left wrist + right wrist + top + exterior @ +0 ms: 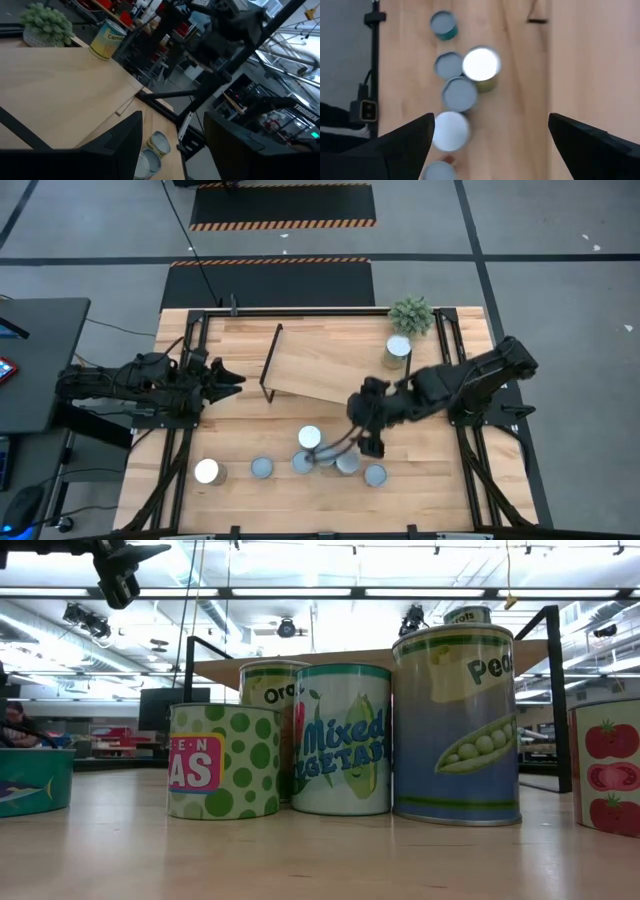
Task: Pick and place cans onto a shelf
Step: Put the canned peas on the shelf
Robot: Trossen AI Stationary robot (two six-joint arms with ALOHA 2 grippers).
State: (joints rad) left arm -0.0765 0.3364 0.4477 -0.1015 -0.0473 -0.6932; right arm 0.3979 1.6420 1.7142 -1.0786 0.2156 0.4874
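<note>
We note the shelf [325,365] lying across the far middle of the surface [240,430], a light board on black frame legs. One can [397,350] with a yellow label stands at the shelf's right end, just in front of a small potted plant [411,314].

The remaining cans sit along the near edge. We count a tight cluster of four near the middle: a white-topped can [309,438] with three grey-topped ones [303,462] just beside and in front of it. A fifth can [374,475] sits near the cluster's right. Further left are a grey-topped can [261,468] and a bright white-topped can [207,471], each standing apart.

The right hand [366,442] hangs above the surface just right of the cluster, fingers [400,142] spread wide, nothing between them; its wrist view looks straight down on the cluster.

The left hand [232,378] waits off the shelf's left end, raised above the surface, fingers [117,142] partly apart and empty.

In the low view the labels read peas, mixed vegetables, tomato.
</note>
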